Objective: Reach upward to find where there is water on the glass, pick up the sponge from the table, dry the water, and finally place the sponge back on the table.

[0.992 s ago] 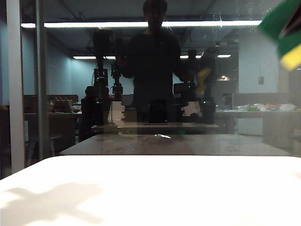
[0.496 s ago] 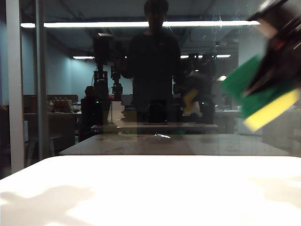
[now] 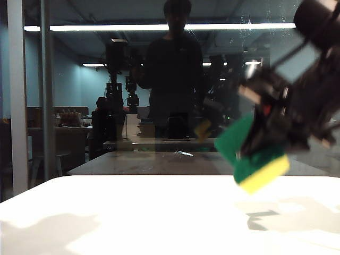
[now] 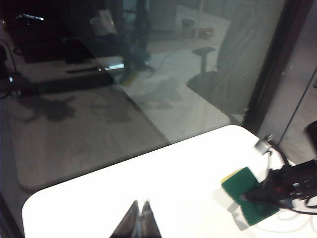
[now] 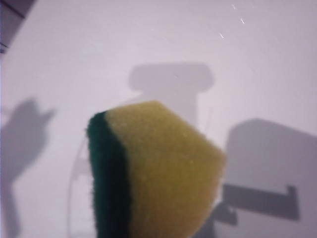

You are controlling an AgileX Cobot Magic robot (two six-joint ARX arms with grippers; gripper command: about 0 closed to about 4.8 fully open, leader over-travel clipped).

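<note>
The yellow and green sponge [image 3: 254, 163] hangs tilted just above the white table [image 3: 133, 212] on the right, with my right gripper [image 3: 261, 151] shut on it. In the right wrist view the sponge [image 5: 158, 173] fills the lower middle and hides the fingers; the table [image 5: 247, 54] lies below it. The left wrist view shows the sponge [image 4: 246, 194] in the right gripper [image 4: 258, 196] near the table's [image 4: 148, 178] edge by the glass [image 4: 124, 84]. My left gripper [image 4: 140, 207] is shut and empty over the table. Faint whitish water specks [image 3: 247, 20] dot the glass [image 3: 159, 79] high up on the right.
A grey vertical frame bar [image 3: 16, 95] stands at the left of the pane, and a dark frame post [image 4: 270, 69] rises beside the table's corner. Cables [image 4: 277, 148] trail from the right arm. Arm shadows fall on the table [image 3: 48, 228].
My right arm has swung down from the upper right corner of the glass, carrying the sponge to just above the table. The left gripper stays shut; its shadow shifted slightly.
</note>
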